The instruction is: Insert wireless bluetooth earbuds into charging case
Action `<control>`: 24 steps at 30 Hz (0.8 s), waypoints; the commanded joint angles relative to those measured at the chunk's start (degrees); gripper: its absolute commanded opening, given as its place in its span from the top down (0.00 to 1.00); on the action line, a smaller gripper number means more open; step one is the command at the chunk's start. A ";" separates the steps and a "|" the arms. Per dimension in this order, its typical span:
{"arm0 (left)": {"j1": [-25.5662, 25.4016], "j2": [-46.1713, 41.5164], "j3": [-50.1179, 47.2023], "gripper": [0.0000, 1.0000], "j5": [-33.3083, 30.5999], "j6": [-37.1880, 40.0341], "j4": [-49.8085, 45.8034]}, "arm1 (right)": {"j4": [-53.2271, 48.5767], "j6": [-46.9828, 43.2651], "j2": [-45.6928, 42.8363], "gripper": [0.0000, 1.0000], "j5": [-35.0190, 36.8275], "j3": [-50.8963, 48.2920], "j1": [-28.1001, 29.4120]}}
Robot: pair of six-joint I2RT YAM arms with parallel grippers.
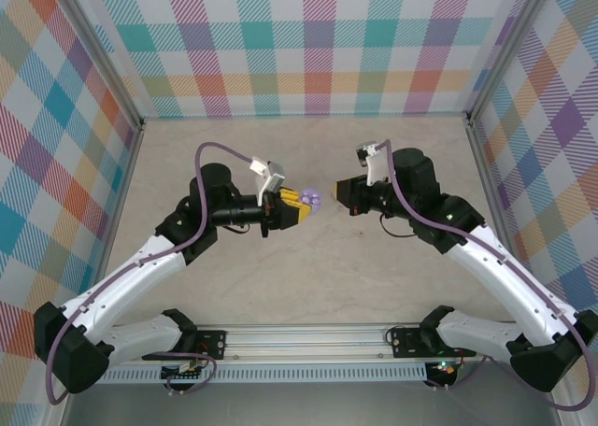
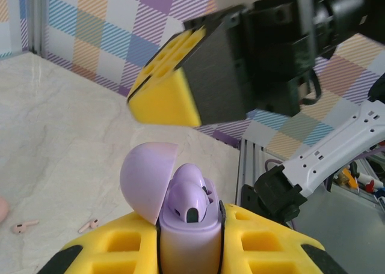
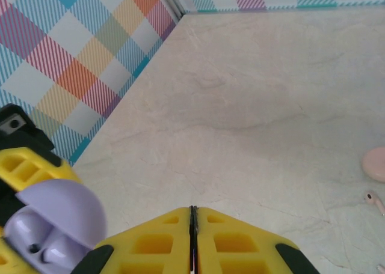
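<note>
Inside the lid-open lilac charging case (image 2: 187, 241), clamped in the left gripper (image 1: 297, 205), sit glossy purple earbuds (image 2: 191, 197); right gripper (image 3: 194, 241) pinched together, empty, beside the case; pale pink earbuds (image 2: 25, 227) lie on the table (image 2: 72, 136) below it.

Probably lab test cell — plaid walls (image 1: 318, 43), aluminium rail (image 1: 308, 337).

Checked walls (image 1: 318, 43) are boxing in a pale tabletop (image 1: 308, 286).
Pastel plaid panels are rising on three sides, metal posts (image 1: 105, 63) are framing the far corners, even light is falling on the cream veined surface, and an aluminium rail (image 1: 308, 337) is running along the near edge.
</note>
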 commanded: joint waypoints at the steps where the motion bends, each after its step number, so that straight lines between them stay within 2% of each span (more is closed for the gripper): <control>1: -0.78 -1.88 2.14 0.88 3.61 -0.50 3.55 | 3.48 1.20 0.77 0.91 -6.72 -1.49 -1.44; 14: -1.24 -0.73 1.98 0.89 4.64 -0.76 3.77 | 11.98 1.28 2.67 0.92 -21.65 -2.90 -2.01; 24: -1.23 1.32 2.16 0.89 2.17 -1.20 2.51 | 15.72 1.23 -1.11 0.92 -23.27 -5.48 -2.01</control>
